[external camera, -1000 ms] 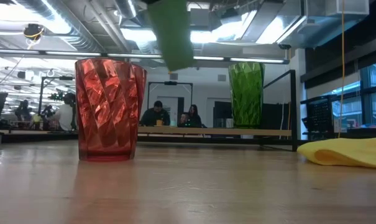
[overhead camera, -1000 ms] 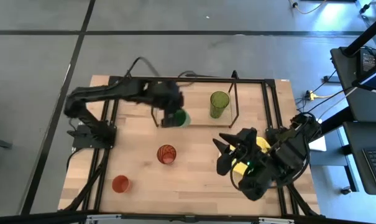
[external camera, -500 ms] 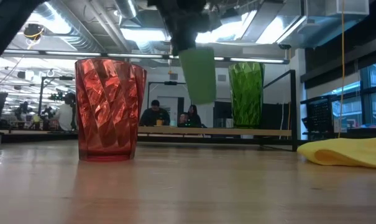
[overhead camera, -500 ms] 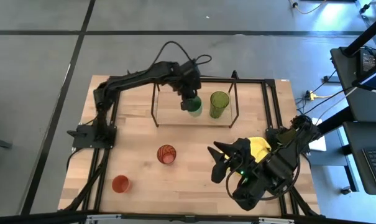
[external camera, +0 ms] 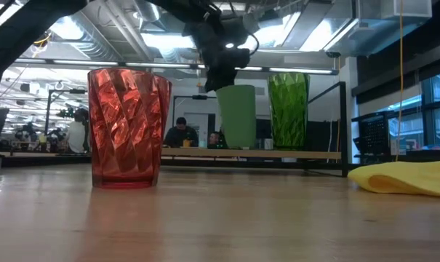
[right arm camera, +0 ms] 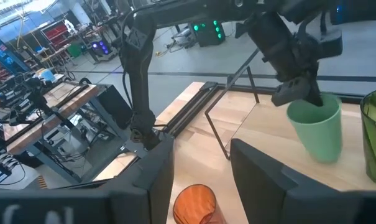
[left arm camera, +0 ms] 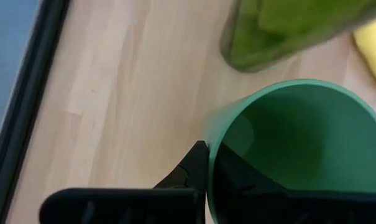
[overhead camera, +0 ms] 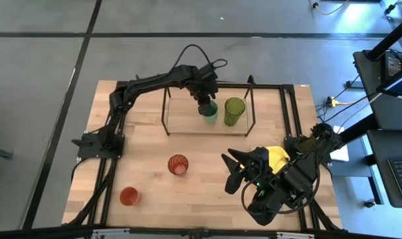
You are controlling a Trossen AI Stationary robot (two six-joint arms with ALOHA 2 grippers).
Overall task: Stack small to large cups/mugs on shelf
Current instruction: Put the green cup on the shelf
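Note:
My left gripper (overhead camera: 206, 101) is shut on the bright green cup (overhead camera: 208, 110), which is upright over the shelf's wooden board (overhead camera: 184, 119) and right beside the taller olive-green cup (overhead camera: 234, 111) standing on it. In the low view the green cup's (external camera: 239, 116) base is at board height; whether it rests there I cannot tell. The translucent orange-brown cup (overhead camera: 179, 164) stands mid-table and the orange-red cup (overhead camera: 128, 196) at the near left. My right gripper (overhead camera: 235, 174) is open and empty, right of the orange-brown cup. My left gripper holds the green cup by its rim (left arm camera: 207, 146), on the side away from the olive-green cup. One finger (left arm camera: 194, 163) is outside the wall and the other is inside. The fingers come from above, pointing down. The cup hangs upright below them.
A yellow cloth (overhead camera: 275, 156) lies on the table by the right arm. The shelf's thin black legs (overhead camera: 165, 113) stand at each end of its board. Bare board lies left of the green cup. People sit in the room behind (external camera: 182, 135).
My left gripper has carried the green cup toward the table's right and far edge, over the shelf, then down beside the olive-green cup. The cup was tilted and high; it is now upright at board height. My right gripper has shifted a little toward the near edge.

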